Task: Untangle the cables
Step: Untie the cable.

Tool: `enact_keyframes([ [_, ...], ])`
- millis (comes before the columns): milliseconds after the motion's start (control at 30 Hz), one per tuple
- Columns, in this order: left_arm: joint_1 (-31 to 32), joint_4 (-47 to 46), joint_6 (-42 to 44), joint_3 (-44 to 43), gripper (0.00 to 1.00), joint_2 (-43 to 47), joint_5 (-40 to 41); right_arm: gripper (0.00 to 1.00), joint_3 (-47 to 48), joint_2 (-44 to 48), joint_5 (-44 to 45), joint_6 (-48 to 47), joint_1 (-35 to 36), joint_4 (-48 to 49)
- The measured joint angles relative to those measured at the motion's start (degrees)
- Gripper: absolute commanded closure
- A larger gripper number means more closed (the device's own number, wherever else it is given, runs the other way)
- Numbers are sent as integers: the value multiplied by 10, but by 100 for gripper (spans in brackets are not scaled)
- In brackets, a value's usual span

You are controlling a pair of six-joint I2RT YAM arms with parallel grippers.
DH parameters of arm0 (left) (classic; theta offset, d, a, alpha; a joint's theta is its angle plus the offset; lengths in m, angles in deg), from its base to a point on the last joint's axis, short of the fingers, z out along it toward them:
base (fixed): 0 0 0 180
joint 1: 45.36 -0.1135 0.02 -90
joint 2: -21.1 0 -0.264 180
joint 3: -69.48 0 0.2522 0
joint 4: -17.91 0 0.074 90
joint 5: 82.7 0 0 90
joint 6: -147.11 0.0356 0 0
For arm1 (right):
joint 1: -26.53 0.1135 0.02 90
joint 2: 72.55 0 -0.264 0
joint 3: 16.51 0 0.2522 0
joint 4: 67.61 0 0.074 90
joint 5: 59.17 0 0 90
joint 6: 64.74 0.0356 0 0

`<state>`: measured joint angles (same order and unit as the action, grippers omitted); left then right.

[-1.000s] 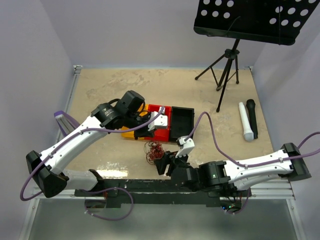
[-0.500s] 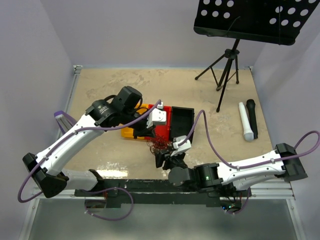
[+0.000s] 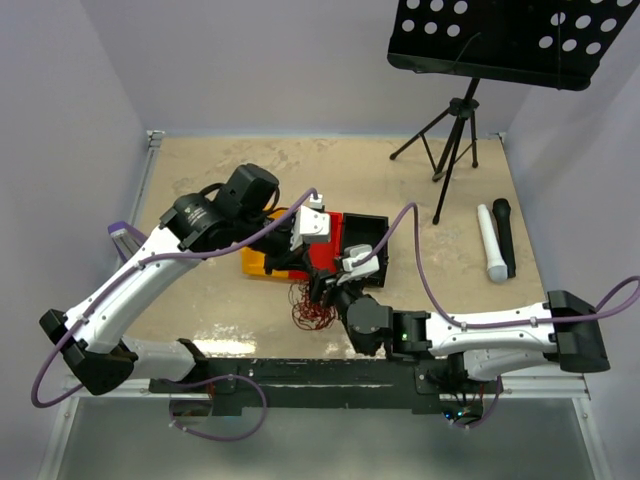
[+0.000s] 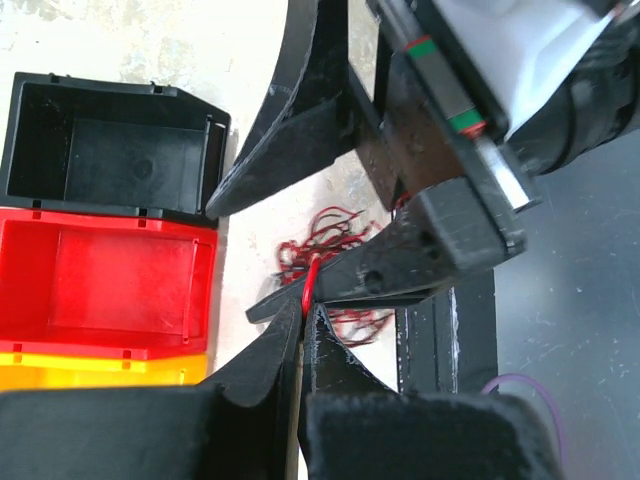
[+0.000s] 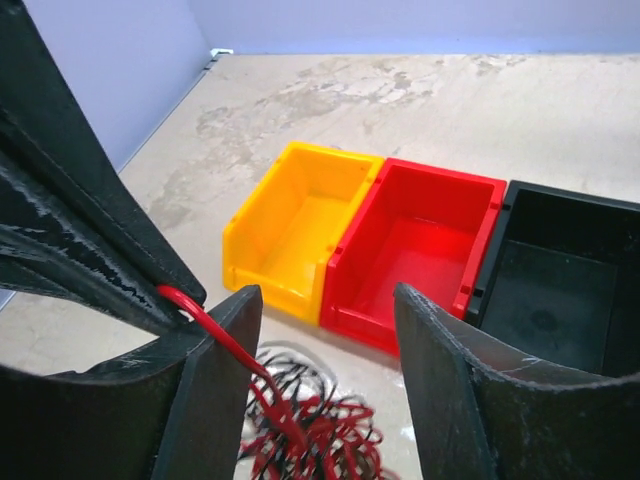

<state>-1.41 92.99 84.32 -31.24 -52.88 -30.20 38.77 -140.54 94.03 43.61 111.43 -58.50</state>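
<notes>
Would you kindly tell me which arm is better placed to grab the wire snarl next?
Probably right. The right gripper is open, close above the snarl of thin red and black wires, whereas the left gripper is shut on one red wire strand leading from it.

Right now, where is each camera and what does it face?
Top external: overhead, facing down on the table; left arm and right arm show.
Left wrist: wrist-mounted, facing down past the shut left gripper pinching a red wire.
Right wrist: wrist-mounted, facing forward through the open right gripper.
Shared: all show the cables, yellow bin, red bin, black bin.
</notes>
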Motion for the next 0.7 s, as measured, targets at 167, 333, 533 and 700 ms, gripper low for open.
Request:
enact_keyframes([
  [167, -1, 25, -5, -30, 100, -2, -1, 43, 0, -30, -21, -16, -10, 43],
  [333, 1, 28, -7, -54, 100, -7, -11, 36, -1, -48, -43, -5, -10, 50],
  [533, 1, 27, -6, -46, 100, -8, -8, 36, -39, 34, -55, 29, -10, 31],
  [700, 1, 22, -6, -22, 100, -8, 1, 37, -66, 137, -80, 38, -10, 28],
])
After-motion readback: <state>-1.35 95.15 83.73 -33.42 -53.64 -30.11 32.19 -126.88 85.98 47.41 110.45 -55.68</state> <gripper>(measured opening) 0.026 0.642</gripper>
